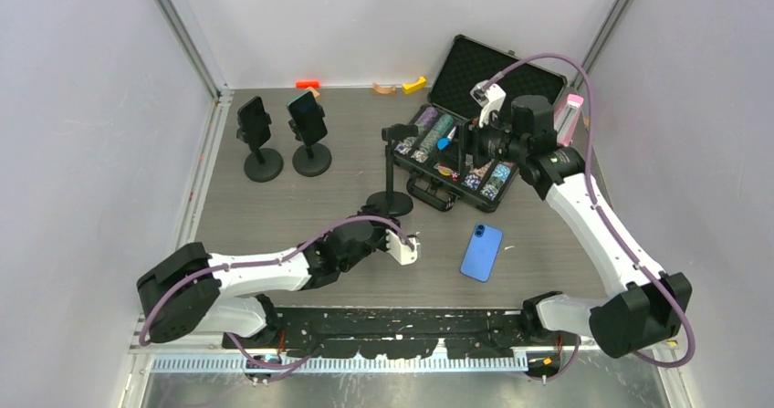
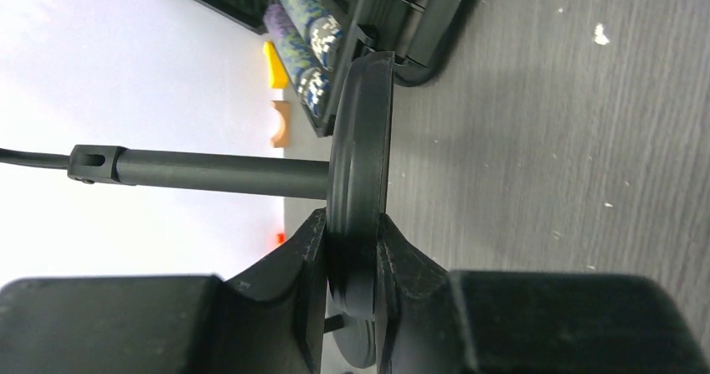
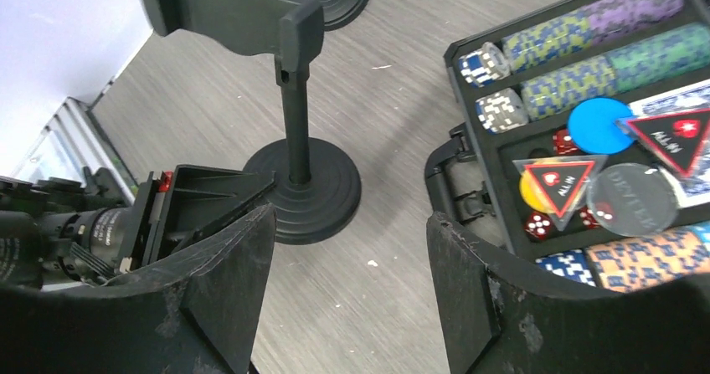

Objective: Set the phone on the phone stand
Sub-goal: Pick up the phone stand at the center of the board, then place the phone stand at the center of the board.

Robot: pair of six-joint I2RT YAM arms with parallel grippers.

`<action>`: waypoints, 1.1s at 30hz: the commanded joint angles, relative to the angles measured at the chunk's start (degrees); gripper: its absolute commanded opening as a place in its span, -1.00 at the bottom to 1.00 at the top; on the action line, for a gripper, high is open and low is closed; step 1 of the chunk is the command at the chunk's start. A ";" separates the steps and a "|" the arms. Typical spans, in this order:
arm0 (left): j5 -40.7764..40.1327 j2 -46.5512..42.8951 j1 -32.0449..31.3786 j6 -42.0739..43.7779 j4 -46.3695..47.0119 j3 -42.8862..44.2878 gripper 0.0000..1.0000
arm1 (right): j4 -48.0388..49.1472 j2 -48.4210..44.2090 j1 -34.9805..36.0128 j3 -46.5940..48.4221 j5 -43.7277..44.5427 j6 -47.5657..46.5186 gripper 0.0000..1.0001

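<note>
A blue phone lies flat on the table, right of centre, with no gripper touching it. The empty black phone stand stands mid-table; its cradle and pole show in the right wrist view. My left gripper is shut on the rim of the stand's round base, one finger on each face of the disc, seen in the left wrist view. My right gripper is open and empty, hovering above the table between the stand and the case.
An open black case of poker chips sits right of the stand, close by the right gripper. Two more stands, each holding a dark phone, stand at the back left. Small coloured pieces lie along the back wall.
</note>
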 commanded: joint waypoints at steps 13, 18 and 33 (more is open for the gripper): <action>-8.65 14.21 -6.39 9.33 39.41 -4.96 -1.00 | 3.56 3.98 1.39 2.73 -5.81 2.35 0.28; -9.33 15.03 -7.86 9.54 40.05 -5.23 -1.00 | 2.44 5.07 3.14 2.51 -3.28 -0.27 0.13; -10.44 16.49 -8.54 9.07 40.05 -5.24 -1.00 | -0.81 5.16 4.87 5.51 -1.35 -4.16 0.05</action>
